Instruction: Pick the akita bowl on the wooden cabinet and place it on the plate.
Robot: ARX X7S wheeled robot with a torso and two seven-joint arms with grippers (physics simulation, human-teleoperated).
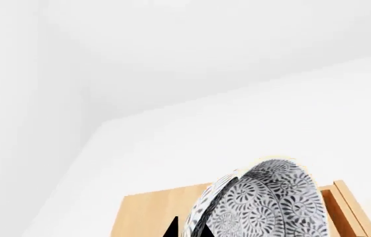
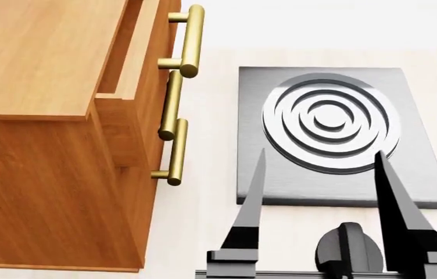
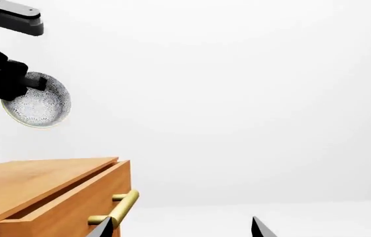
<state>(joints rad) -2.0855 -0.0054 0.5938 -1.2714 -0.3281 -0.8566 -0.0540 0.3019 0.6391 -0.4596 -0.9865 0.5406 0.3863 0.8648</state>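
plain white walls [image 3: 238,98] all round, pale cream surface [image 2: 203,203] below, grey stove plate [image 2: 335,139] with concentric rings mid-right

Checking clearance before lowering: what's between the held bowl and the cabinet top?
Nothing: in the right wrist view only bare white background separates the akita bowl from the wooden cabinet below.

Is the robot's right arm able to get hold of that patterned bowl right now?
Probably not without a big move. The akita bowl is already held by the left gripper, lifted well above the wooden cabinet. The right gripper hangs open, high up in front of the grey ringed block, well away from it.
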